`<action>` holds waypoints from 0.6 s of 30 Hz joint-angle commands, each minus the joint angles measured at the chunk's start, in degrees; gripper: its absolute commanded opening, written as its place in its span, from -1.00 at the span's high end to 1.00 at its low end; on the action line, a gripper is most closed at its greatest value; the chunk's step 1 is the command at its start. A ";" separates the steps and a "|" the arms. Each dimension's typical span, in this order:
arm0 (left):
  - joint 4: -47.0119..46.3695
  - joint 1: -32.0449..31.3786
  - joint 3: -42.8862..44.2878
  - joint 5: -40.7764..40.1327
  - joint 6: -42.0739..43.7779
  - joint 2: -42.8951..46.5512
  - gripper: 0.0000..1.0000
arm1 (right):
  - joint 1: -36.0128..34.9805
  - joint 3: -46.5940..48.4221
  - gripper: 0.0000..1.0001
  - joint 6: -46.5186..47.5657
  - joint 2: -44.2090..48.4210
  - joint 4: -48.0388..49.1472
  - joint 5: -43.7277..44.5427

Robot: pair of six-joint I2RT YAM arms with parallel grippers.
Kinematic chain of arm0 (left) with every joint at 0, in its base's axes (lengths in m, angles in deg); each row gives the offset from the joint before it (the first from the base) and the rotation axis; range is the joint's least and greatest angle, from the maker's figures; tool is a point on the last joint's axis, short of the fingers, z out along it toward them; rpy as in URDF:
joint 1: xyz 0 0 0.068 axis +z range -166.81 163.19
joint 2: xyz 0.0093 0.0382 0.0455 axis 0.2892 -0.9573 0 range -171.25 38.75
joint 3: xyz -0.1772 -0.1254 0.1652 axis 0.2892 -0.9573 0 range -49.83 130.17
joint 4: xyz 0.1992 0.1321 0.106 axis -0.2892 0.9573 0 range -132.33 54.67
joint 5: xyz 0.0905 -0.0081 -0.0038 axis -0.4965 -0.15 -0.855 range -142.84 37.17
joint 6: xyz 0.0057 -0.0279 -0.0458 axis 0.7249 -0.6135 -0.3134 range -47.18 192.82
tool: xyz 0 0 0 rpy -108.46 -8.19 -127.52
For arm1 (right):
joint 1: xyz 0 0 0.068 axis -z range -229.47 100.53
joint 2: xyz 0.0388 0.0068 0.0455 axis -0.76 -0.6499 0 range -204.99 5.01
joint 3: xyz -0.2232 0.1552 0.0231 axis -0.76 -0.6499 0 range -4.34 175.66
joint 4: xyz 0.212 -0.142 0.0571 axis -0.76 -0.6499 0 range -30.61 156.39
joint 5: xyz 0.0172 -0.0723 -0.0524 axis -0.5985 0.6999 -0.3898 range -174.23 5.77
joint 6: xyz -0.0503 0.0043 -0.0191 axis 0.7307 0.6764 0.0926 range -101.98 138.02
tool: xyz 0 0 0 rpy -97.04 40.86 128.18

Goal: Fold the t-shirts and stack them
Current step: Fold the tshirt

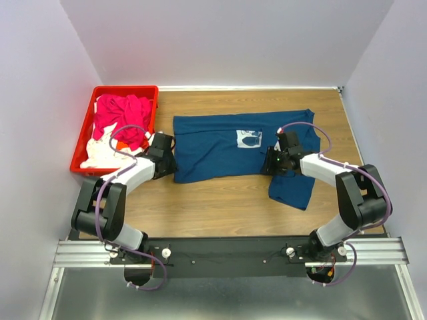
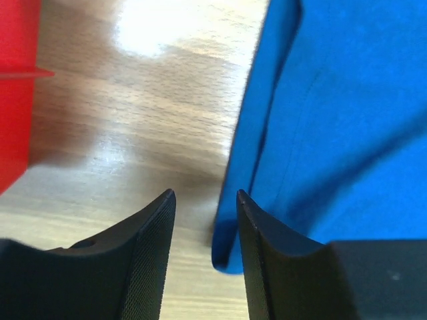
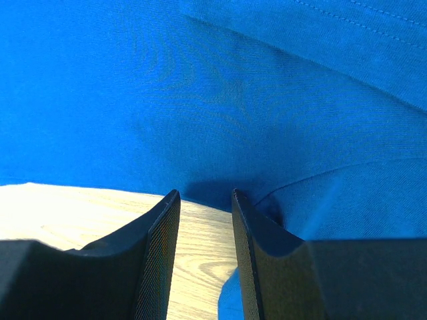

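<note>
Nearest of all ran the mounting rail (image 1: 227, 257) that carried both arm bases, and beyond it the wooden counter (image 1: 220, 200) stretched to the back wall. Largest on the counter was the navy t-shirt (image 1: 213, 150), lying sideways with its far side folded over, its white chest print up and one sleeve trailing toward the arms on the right. At the far left stood the red crate (image 1: 127, 88), holding a crumpled magenta-pink shirt (image 1: 123, 117) and a white shirt (image 1: 100, 153), neither folded. Down at the navy shirt's left end, the left gripper (image 2: 203, 197) had its jaws a narrow gap apart, a fold of the cloth's edge lying between them, close against one finger, and not pinched. Over the near edge where sleeve met body, the right gripper (image 3: 205, 193) was likewise slightly spread, bare wood showing between its fingers and the cloth edge at their tips. This looked like the start of another fold. The next move probably called for both grippers to close on the edge and carry it across evenly, so the cloth would not bunch.
</note>
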 commanded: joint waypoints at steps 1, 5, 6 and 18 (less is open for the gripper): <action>6.18 -4.00 6.14 -6.79 -0.14 1.10 0.09 | 0.18 -0.96 0.11 1.72 -2.77 -6.27 3.75; 7.59 -5.85 9.23 -8.30 0.21 -1.53 0.26 | 0.18 -1.04 0.11 1.73 -2.95 -6.27 3.84; 7.59 -6.29 9.84 -7.77 0.48 -2.76 0.26 | 0.18 -1.13 0.11 1.81 -2.69 -6.27 3.93; 5.49 -7.79 12.66 -5.83 2.15 -11.38 0.27 | 0.18 -2.01 0.10 1.99 -2.78 -6.18 4.28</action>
